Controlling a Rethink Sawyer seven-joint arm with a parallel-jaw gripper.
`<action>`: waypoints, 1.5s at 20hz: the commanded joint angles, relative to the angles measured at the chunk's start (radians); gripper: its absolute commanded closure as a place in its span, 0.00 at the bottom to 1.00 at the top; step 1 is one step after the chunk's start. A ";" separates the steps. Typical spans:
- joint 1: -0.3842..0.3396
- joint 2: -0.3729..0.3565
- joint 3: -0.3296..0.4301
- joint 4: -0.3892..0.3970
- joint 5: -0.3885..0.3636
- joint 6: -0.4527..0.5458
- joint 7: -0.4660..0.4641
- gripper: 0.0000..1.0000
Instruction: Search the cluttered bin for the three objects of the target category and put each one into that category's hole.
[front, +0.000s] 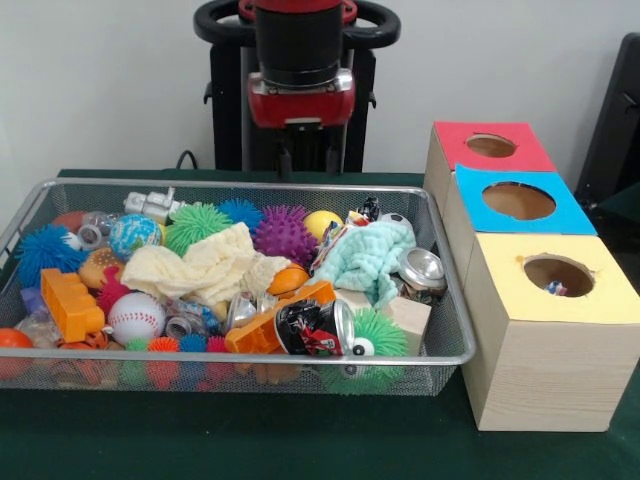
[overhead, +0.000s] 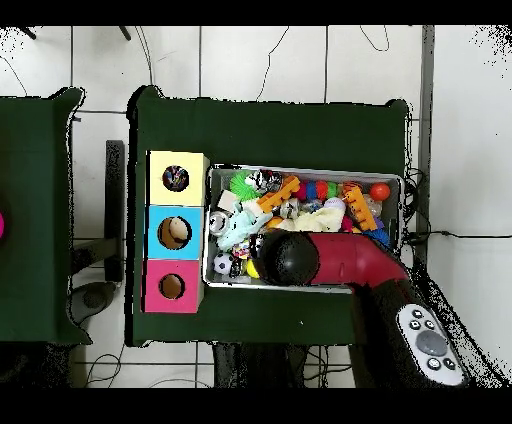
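A wire mesh bin (front: 240, 357) holds a heap of mixed things. Among them are a crushed dark can (front: 315, 327), a silver can (front: 422, 270), a purple spiky ball (front: 283, 235), a green spiky ball (front: 195, 222), a baseball (front: 136, 316), a cream cloth (front: 205, 268) and a teal cloth (front: 370, 258). Beside the bin stand three boxes with round holes: red (front: 520, 150), blue (front: 470, 190) and yellow (front: 610, 290). A small item shows inside the yellow box's hole. My gripper (front: 312, 160) hangs above the bin's far rim. In the overhead view the arm (overhead: 340, 262) covers it.
Orange blocks (front: 70, 303), a wooden block (front: 410, 315), a blue spiky ball (front: 42, 250) and a yellow ball (front: 322, 222) also fill the bin (overhead: 300, 170). The boxes (overhead: 195, 165) stand close against the bin's side. Green cloth covers the table (front: 300, 440).
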 joint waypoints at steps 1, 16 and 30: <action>0.060 -0.020 0.014 -0.096 -0.072 0.000 0.015 0.00; 0.102 -0.057 0.000 -0.101 -0.129 -0.107 0.021 0.00; 0.076 0.016 -0.002 -0.131 -0.148 -0.170 0.024 0.00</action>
